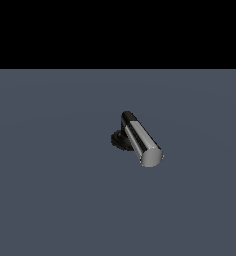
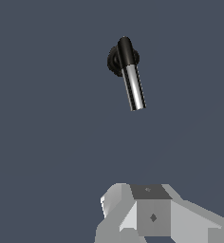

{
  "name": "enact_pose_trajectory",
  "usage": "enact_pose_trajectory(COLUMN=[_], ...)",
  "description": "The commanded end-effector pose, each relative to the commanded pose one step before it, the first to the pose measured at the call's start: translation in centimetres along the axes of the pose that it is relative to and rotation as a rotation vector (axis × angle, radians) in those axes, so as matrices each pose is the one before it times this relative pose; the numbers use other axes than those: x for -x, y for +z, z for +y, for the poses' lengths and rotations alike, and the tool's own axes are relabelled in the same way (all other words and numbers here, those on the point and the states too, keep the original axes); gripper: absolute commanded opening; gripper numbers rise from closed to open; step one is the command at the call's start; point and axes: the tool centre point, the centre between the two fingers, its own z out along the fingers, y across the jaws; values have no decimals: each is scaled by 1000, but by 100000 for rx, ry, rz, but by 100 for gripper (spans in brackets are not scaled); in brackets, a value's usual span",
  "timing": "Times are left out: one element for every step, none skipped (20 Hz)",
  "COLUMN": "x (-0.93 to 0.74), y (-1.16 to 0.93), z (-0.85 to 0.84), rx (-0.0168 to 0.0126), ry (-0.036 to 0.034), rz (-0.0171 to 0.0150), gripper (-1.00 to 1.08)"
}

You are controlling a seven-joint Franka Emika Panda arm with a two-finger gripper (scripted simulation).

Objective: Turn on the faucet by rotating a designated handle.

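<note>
On the grey floor, mid-scene, sits the faucet (image 1: 121,139), its silver handle (image 1: 142,142) jutting toward the exterior view's right. Gripper (image 2: 152,216) well apart from it; finger state can't tell, tips out of frame. Approach step. Next: close in beside the handle, then push it round.

The exterior view looks down at a slant over a flat slate-blue ground (image 1: 50,200), with a black band filling the upper part of the picture. Its lens faces the flat round end of the shiny silver cylindrical handle (image 1: 144,143), which stands near mid-frame at moderate range, above the small faucet's round black ribbed base (image 1: 118,140).

The wrist view looks almost straight down on the same ground (image 2: 47,142) from higher up, with pale grey blocky parts of the arm's own hand (image 2: 152,216) at the picture's edge. Both views share the handle (image 2: 134,88), the base (image 2: 115,60) and the ground around them.
</note>
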Motion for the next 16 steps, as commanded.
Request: enact_pose_trajectory(x=[0, -5, -12, -21, -30, -39, -47, -56, -65, -73, -82, -90, -99, -107, -115, -123], y=[0, 24, 72, 121, 170, 218, 267, 316, 365, 413, 460, 507, 553, 599, 643, 686], z=[1, 9, 3, 5, 17, 20, 23, 28, 35, 36, 43, 47, 50, 55, 58, 62], rx=[0, 0, 3, 4, 4, 5, 6, 7, 8, 10, 11, 12, 13, 14, 15, 16], ry=[0, 0, -69, -119, -138, -183, -229, -267, -301, -352, -384, -425, -468, -502, -543, -577], rz=[0, 0, 3, 4, 5, 6, 8, 9, 10, 12, 13, 15, 16, 17, 19, 20], gripper=[-100, -100, -100, -100, -100, -100, -100, -100, -100, -100, -100, -100, -100, -100, -100, -100])
